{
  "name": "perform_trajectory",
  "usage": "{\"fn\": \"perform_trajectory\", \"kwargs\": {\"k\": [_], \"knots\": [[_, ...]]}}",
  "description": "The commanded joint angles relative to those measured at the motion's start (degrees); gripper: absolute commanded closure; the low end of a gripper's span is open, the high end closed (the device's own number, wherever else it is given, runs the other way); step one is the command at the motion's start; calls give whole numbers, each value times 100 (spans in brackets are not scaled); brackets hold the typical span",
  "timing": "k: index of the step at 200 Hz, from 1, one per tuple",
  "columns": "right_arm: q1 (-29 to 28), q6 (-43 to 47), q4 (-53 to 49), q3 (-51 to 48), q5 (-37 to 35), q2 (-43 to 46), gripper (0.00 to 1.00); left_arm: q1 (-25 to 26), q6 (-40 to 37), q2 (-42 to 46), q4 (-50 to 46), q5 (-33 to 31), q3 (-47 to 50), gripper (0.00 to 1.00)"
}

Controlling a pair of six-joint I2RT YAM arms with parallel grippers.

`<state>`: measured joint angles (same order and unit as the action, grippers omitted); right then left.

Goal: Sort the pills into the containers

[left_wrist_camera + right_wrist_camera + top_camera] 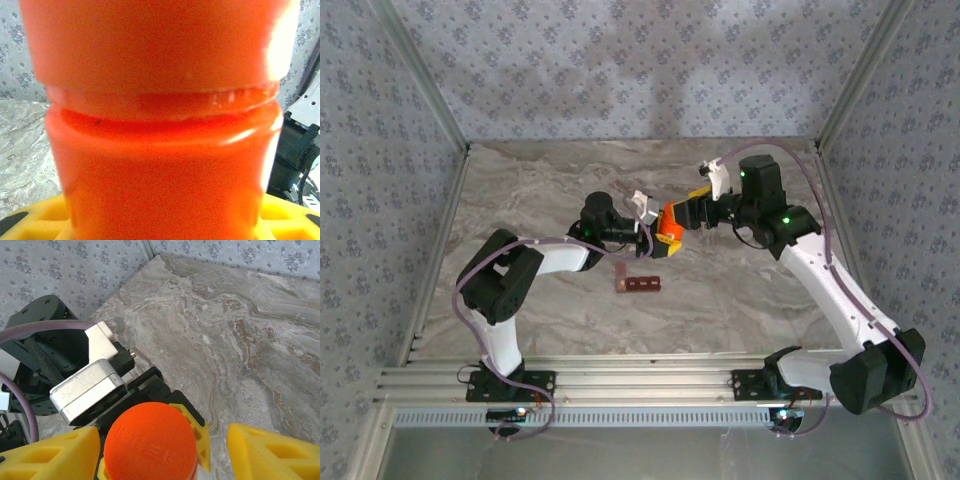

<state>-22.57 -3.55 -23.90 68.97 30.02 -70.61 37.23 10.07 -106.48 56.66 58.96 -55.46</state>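
An orange pill bottle (669,222) hangs above the table's middle, with my left gripper (661,235) shut on its body. In the left wrist view the bottle (160,150) is pressed close between the yellow fingers (30,217). My right gripper (692,212) faces the bottle's orange cap (150,445) from the right. Its jaws stand open around the cap, with the left finger (50,455) close to it and a clear gap before the right finger (272,452). The containers (638,284), a dark red-brown strip of cells, lie on the table in front of the bottle. The pills are hidden.
The marble table (740,290) is walled by patterned panels at the back and both sides. A metal rail (640,385) runs along the near edge. My left wrist's white camera block (87,390) sits right beside the cap.
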Motion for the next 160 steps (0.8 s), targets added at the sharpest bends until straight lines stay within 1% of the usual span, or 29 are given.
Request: {"fn": "perform_trajectory", "kwargs": {"k": [1, 29, 51, 85, 110, 112, 139, 160], "knots": [[-89, 183, -133, 205, 127, -111, 32, -20, -49, 206, 239, 167, -112, 100], [-174, 247, -179, 221, 114, -240, 35, -20, -57, 215, 229, 162, -110, 100], [-231, 293, -225, 228, 41, -292, 39, -19, -65, 219, 230, 167, -105, 100], [-312, 212, -255, 183, -100, -329, 55, -15, -74, 247, 229, 155, -79, 100], [-462, 91, -172, -15, -438, -309, 58, -22, -75, 259, 240, 155, -70, 100], [-486, 63, -158, -167, -478, -305, 58, -23, -75, 259, 240, 159, -70, 100], [-636, -513, 367, -677, -911, -184, 58, -23, -84, 277, 240, 149, -46, 100], [-674, -625, 479, -706, -1077, -138, 57, -30, -84, 285, 234, 146, -35, 100]]}}
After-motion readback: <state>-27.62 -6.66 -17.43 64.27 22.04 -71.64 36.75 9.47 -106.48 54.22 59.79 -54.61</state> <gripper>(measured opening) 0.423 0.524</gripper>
